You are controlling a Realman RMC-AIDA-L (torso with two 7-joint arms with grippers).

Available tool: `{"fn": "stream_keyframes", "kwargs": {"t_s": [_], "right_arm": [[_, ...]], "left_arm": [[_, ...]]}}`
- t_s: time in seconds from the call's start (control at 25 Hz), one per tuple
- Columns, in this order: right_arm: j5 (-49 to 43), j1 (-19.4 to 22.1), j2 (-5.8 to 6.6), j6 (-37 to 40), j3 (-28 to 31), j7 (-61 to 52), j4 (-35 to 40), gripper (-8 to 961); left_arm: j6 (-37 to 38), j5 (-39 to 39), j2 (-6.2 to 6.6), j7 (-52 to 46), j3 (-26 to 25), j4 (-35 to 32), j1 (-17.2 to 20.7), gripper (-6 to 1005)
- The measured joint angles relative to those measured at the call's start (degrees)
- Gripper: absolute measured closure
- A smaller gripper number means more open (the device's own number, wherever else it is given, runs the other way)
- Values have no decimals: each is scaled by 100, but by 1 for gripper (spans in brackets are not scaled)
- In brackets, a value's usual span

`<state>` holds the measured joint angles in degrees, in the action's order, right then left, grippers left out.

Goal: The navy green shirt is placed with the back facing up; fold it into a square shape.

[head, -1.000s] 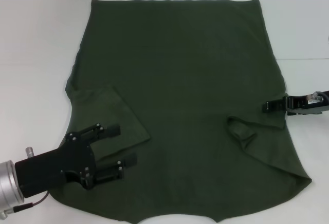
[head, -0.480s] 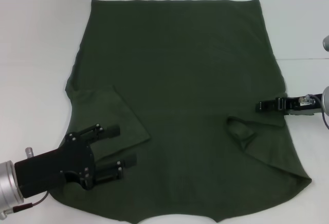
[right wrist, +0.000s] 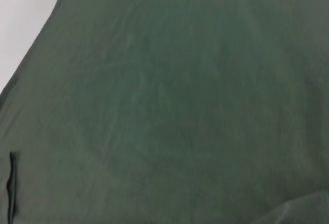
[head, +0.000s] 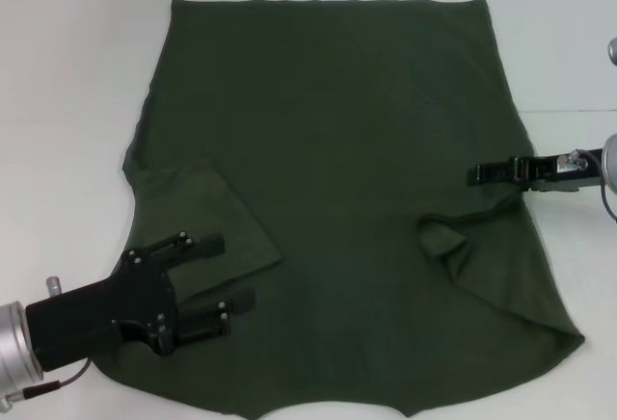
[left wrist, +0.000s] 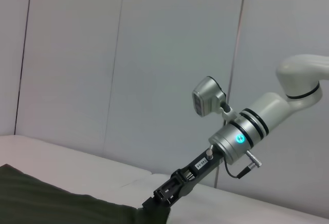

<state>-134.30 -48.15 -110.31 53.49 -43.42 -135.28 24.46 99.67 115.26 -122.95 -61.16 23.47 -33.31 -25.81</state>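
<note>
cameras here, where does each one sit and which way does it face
Head view: from the robot's head, looking forward and down at the shirt spread on the white table; shows the left gripper with open fingers over the folded-in sleeve, and the right gripper at the shirt's right edge.
Left wrist view: on the left wrist, facing across the table toward a wall; shows the right arm reaching down to the shirt's edge.
Right wrist view: on the right wrist, looking down at the shirt cloth; no robot parts show.
Shared: all three show the shirt; head and left wrist both show the right arm.

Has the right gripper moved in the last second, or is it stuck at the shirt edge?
Yes. The right gripper has moved inward over the navy green shirt and slightly farther from the robot, judged against the shirt's fixed far hem.
</note>
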Motion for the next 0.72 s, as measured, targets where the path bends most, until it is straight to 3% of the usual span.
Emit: {"fn": "stream_keyframes", "kwargs": {"t_s": [0.28, 0.72], "right_arm": [[-3, -68, 123, 257, 18, -14, 44, 92], [399, -134, 125, 445, 62, -17, 216, 91]], "left_arm": [[9, -4, 0, -9, -11, 0, -9, 194], [7, -4, 8, -7, -21, 0, 2, 195]]}}
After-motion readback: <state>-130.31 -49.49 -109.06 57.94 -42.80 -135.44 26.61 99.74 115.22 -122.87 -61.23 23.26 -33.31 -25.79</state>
